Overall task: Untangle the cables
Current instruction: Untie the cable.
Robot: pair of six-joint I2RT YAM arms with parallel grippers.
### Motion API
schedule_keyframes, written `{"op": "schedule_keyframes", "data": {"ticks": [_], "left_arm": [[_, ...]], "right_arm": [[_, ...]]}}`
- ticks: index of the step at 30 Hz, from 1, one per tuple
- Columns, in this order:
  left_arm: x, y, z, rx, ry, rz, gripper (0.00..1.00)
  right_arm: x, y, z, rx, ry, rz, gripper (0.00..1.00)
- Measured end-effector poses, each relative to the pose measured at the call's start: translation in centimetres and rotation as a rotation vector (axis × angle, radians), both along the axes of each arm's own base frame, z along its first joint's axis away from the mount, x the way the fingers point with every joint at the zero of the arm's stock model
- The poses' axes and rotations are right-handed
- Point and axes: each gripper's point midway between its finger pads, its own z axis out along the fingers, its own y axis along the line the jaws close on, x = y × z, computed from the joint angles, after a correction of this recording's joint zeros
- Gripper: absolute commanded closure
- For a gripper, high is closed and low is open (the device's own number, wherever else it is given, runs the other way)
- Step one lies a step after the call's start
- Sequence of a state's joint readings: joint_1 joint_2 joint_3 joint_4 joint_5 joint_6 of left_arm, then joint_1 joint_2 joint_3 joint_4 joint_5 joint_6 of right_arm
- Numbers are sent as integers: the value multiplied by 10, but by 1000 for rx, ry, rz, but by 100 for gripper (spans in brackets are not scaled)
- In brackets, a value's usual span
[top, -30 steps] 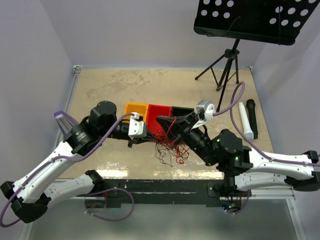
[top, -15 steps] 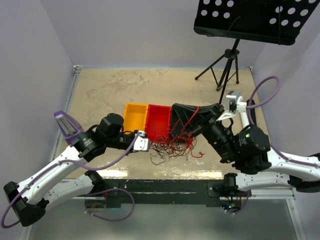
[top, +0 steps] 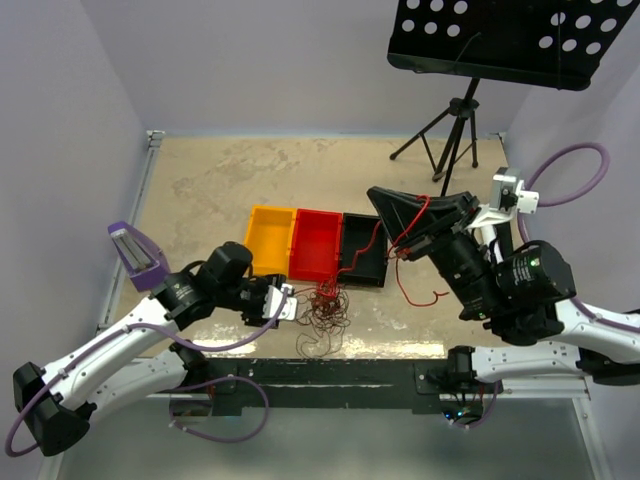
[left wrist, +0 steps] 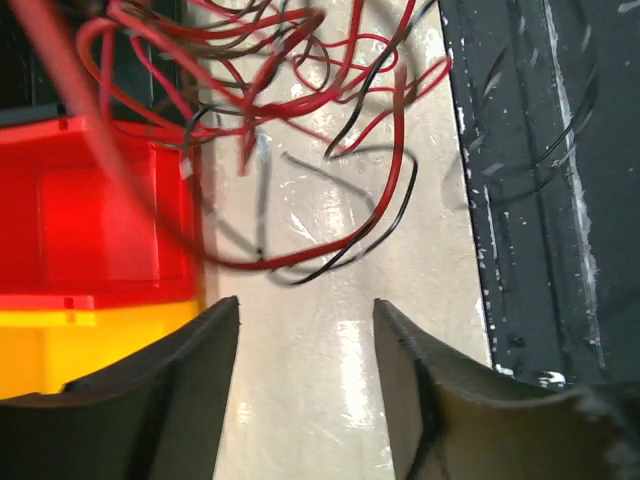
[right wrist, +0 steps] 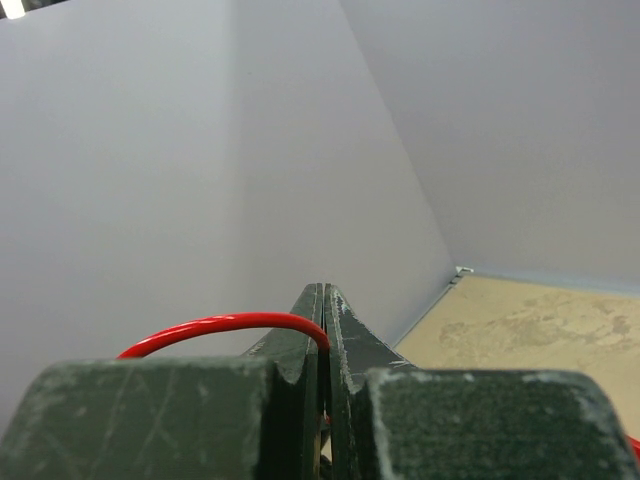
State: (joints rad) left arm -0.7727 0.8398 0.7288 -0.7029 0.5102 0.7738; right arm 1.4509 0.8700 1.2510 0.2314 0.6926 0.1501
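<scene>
Evidently the right gripper [right wrist: 323, 300] is clenched on a single red wire [right wrist: 230, 322], raised above the table [top: 200, 180] just right of the black bin [top: 362, 262]. The other cables [top: 322, 312] lie snarled on the near side of the red bin [top: 315, 245]. Just left of them is the left gripper [left wrist: 305, 310], its jaws apart and gripping nothing. Whether the lifted strand joins the snarl is hard to tell.

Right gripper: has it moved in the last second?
Yes. The right gripper, fingers shut on a thin red wire, has swung right, from over the red plastic bin toward the black music stand tripod.
</scene>
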Motion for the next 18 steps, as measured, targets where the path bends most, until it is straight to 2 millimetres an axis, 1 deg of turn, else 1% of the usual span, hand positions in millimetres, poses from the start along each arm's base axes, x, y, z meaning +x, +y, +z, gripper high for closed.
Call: {"op": "schedule_keyframes", "data": {"ticks": [2, 3, 4, 5, 6, 7, 10, 12, 14, 15, 18], "left_arm": [[-1, 2, 2, 7, 9, 5, 30], [-1, 2, 3, 6, 7, 5, 26], [-1, 2, 8, 3, 10, 11, 20], [0, 1, 16, -8, 4, 17, 19], [1, -1, 25, -23, -3, 23, 14], [3, -4, 39, -48, -14, 31, 14], [6, -11, 84, -157, -51, 55, 1], [3, -16, 118, -263, -65, 76, 0], [0, -21, 143, -363, -45, 105, 0], [-2, -24, 153, -409, -28, 114, 0], [-4, -36, 171, -506, 70, 141, 0]], "right_arm": [[0, 5, -2, -9, 0, 4, 100], [0, 8, -4, -15, 1, 5, 100], [0, 11, -5, -21, 2, 6, 100], [1, 14, -7, -29, 2, 8, 100], [1, 19, -9, -40, 4, 10, 100], [1, 24, -12, -53, 4, 14, 100], [0, 38, -20, -89, 1, 32, 100], [-1, 45, -25, -103, 2, 43, 100], [-3, 52, -27, -112, -1, 59, 100], [-3, 55, -28, -116, -1, 66, 100], [-6, 62, -30, -121, -4, 85, 100]]}}
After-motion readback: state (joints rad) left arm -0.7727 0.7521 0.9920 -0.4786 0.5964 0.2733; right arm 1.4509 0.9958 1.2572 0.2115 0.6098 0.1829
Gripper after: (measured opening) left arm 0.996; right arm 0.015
